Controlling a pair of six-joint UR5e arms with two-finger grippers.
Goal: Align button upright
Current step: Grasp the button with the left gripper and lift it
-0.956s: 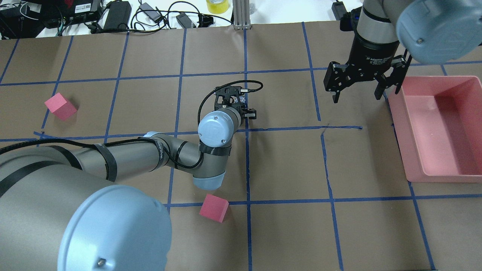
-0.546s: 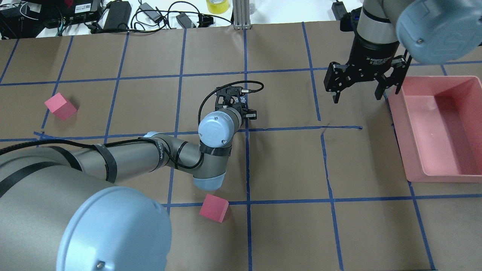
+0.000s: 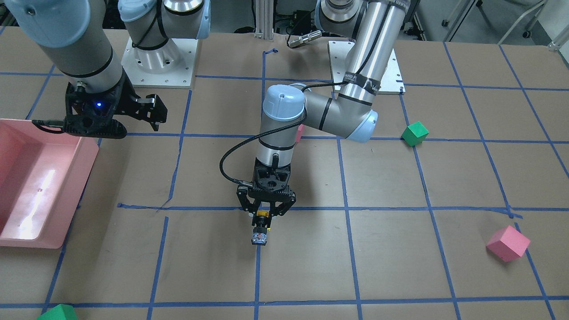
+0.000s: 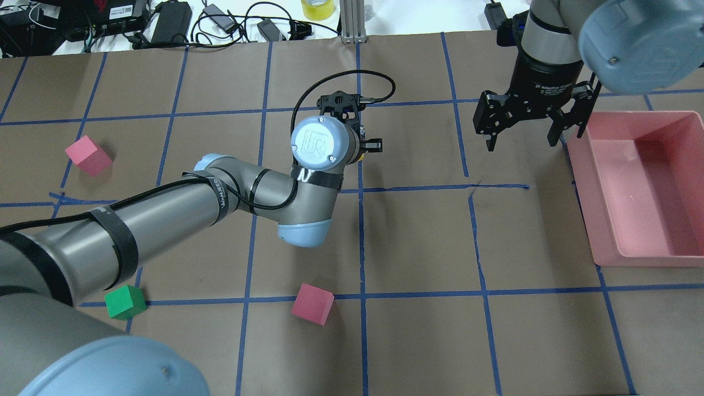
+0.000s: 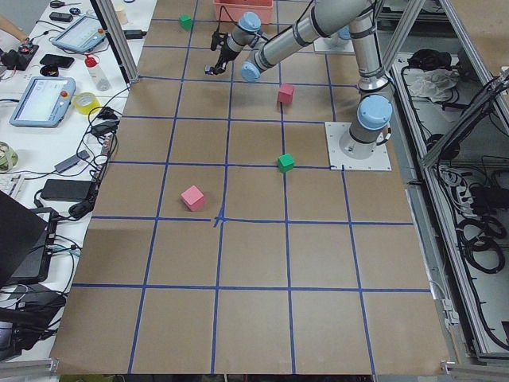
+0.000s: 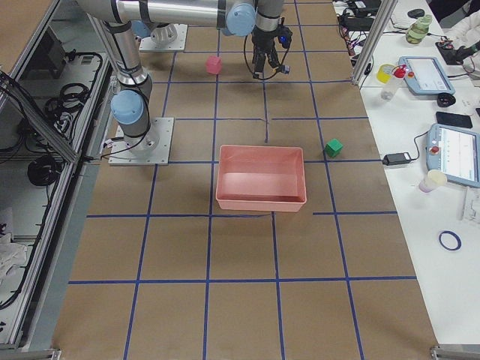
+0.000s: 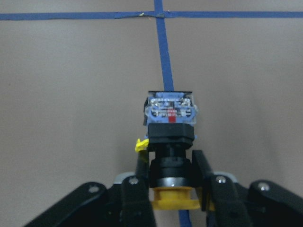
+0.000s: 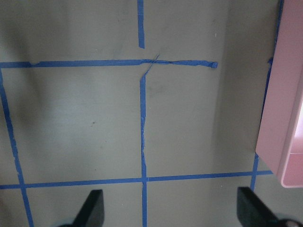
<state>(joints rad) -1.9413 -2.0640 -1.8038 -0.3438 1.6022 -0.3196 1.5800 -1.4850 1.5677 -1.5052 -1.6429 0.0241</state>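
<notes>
Here, the button sits between the left gripper's 2 jaws, clamped by its black neck, yellow cap toward the palm, base pointing out over a blue tape line, while the right gripper hangs jaws apart beside the pink bin.

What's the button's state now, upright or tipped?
Tipped: the left gripper, pointing down, clamps the button by its black neck, yellow cap to the back, base pointing sideways to the front. It is lifted.
</notes>
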